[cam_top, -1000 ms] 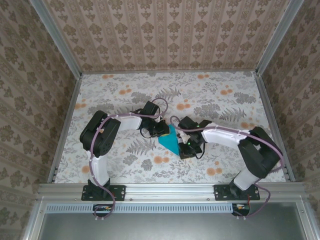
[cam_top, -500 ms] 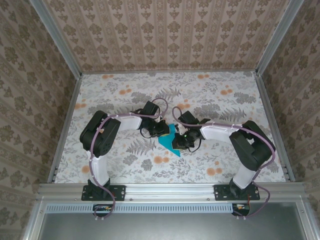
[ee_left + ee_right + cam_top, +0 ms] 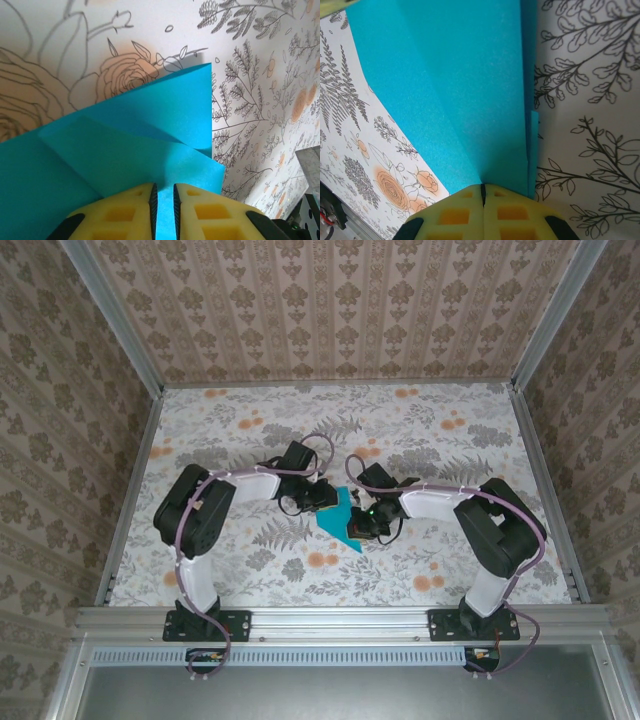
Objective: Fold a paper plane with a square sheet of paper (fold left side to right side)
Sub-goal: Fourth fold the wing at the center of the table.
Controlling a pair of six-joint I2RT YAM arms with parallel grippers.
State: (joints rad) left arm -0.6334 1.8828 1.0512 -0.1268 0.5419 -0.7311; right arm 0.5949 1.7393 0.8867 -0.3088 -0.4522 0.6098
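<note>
The turquoise-blue sheet of paper [image 3: 341,516] lies partly folded on the floral table between the two arms, showing a pointed, layered shape. In the left wrist view the paper [image 3: 150,125] shows overlapping flaps and a diagonal crease. My left gripper [image 3: 327,498] rests over its left part, its yellow fingers [image 3: 125,212] open by a narrow slit with flat paper visible through it [image 3: 164,195]. My right gripper [image 3: 359,527] sits at the paper's lower right, shut [image 3: 481,189], fingertips touching where a crease of the paper [image 3: 460,75] meets them.
A floral-patterned tabletop [image 3: 450,440] spreads all around, bounded by aluminium rails and patterned walls. Both arms bend inward toward the middle, with their bases [image 3: 210,620] at the near edge.
The right gripper has moved left from beside the paper onto its lower right part. The left gripper has stayed on the paper.
</note>
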